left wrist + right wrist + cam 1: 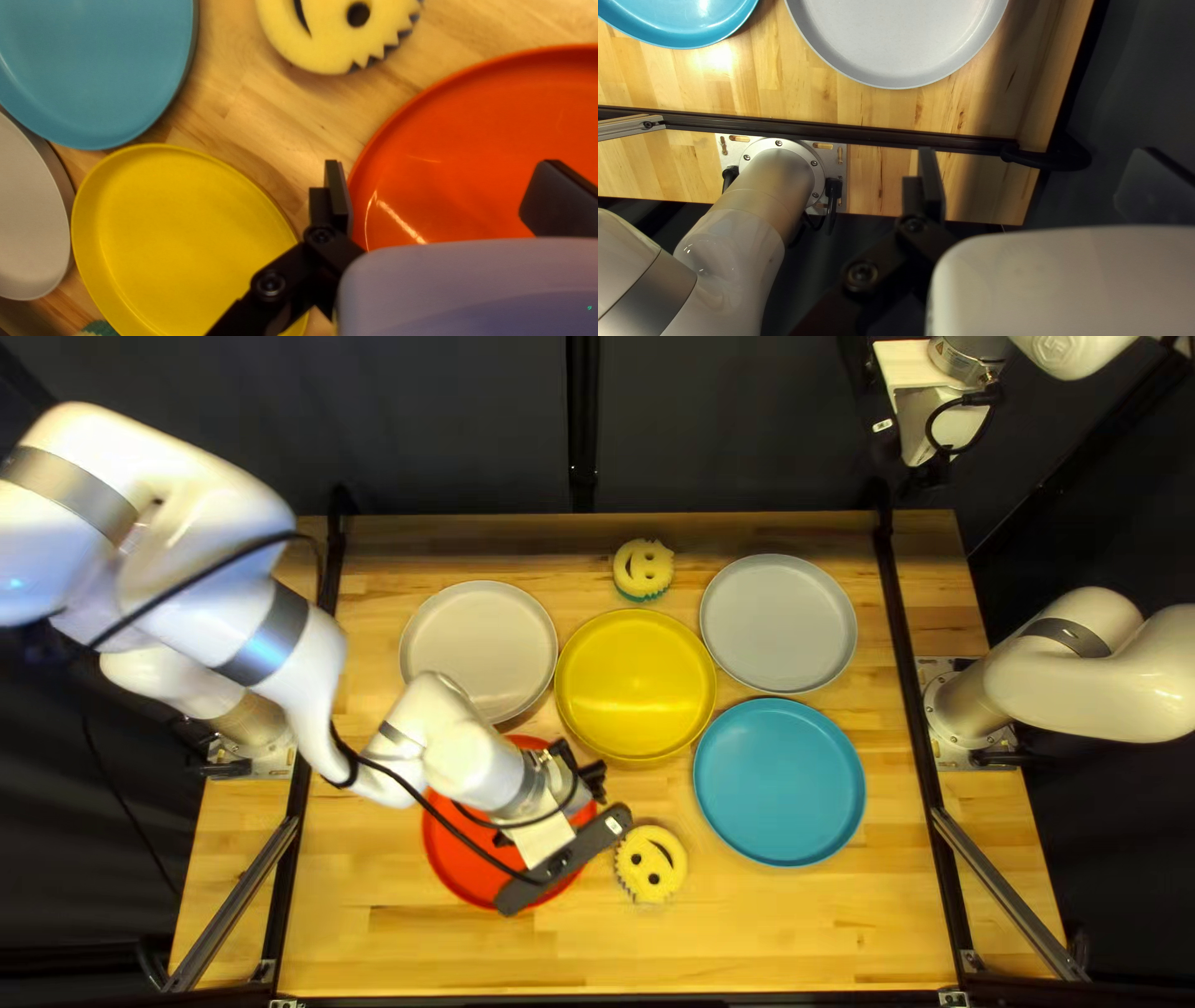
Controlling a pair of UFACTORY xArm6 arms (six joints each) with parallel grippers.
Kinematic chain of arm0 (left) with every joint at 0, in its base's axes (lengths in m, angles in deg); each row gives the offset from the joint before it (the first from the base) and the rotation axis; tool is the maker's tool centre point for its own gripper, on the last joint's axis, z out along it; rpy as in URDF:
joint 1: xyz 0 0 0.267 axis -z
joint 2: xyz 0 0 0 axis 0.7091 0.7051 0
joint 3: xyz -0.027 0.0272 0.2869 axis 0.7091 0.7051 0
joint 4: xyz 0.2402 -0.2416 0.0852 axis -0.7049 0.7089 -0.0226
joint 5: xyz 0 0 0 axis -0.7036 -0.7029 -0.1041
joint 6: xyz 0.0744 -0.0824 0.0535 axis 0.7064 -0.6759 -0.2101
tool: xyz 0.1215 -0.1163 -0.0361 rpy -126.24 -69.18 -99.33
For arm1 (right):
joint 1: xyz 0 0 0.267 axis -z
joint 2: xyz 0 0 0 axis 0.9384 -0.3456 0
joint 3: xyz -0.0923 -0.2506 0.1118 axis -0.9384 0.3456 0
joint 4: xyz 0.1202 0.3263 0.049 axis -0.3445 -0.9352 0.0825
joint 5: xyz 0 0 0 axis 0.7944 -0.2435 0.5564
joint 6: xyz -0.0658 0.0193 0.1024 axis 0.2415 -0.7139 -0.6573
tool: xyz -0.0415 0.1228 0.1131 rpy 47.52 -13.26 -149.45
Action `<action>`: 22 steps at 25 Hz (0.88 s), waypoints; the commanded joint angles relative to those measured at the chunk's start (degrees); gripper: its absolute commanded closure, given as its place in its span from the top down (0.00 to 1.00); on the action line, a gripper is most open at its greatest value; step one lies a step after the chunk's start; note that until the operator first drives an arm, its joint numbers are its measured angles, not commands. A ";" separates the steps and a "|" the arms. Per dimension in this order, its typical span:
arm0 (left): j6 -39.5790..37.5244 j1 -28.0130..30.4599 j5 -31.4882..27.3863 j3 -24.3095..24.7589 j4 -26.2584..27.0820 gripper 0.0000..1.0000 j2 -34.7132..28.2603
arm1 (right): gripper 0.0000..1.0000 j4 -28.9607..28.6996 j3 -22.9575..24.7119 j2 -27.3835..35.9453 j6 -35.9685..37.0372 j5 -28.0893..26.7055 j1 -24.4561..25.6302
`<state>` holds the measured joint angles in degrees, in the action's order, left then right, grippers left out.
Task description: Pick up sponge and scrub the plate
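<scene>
Five plates share the wooden counter (772,933). The off-white plate (479,641) lies toward the far left corner and the grey plate (779,622) toward the far right; the yellow plate (636,685) sits between them, a little nearer. The blue plate (779,782) is toward the right edge, and the red plate (451,850) toward the near left corner. The far sponge (644,569), yellow above green, rests near the far edge, just beyond the yellow plate. The left arm (280,635), with its black cable (442,819), reaches in over the left edge and hides much of the red plate. The left tool (568,861) is spread wide over that plate, with nothing gripped. The right tool (915,411) is raised beyond the far edge, toward the right, its fingers likewise well apart and ungripping.

The near sponge (650,864) lies face up on bare wood toward the near edge, between the red and blue plates and just beside the left tool in the top left view. It is round and yellow, with dark eyes, a curved smile and a toothed rim over a darker underlayer.
</scene>
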<state>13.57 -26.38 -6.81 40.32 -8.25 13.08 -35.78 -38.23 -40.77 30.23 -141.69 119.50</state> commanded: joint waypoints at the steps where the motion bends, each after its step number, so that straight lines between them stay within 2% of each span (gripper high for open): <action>1: -0.47 -0.71 -7.31 5.95 2.26 1.00 -11.21 | 1.00 0.00 0.00 0.00 0.00 0.00 0.00; 5: 1.12 -2.90 -18.75 10.46 5.00 1.00 -25.66 | 1.00 0.00 0.00 0.00 0.00 0.00 0.00; 8: 2.34 -4.67 -24.81 10.71 6.08 1.00 -30.97 | 1.00 0.00 0.00 0.00 0.00 0.00 0.00; 10: 5.17 -7.88 -30.60 10.41 7.42 1.00 -35.87 | 1.00 0.00 0.00 0.00 0.00 0.00 0.00; 16: 13.69 -18.83 -39.50 7.03 10.44 1.00 -40.81 | 1.00 0.00 0.00 0.00 0.00 0.00 0.00; 22: 22.10 -31.82 -50.55 -1.16 12.37 1.00 -43.45 | 1.00 0.00 0.00 0.00 0.00 0.00 0.00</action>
<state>32.20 -53.17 -51.99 42.82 3.17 -28.49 -35.78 -38.23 -40.77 30.23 -141.69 119.50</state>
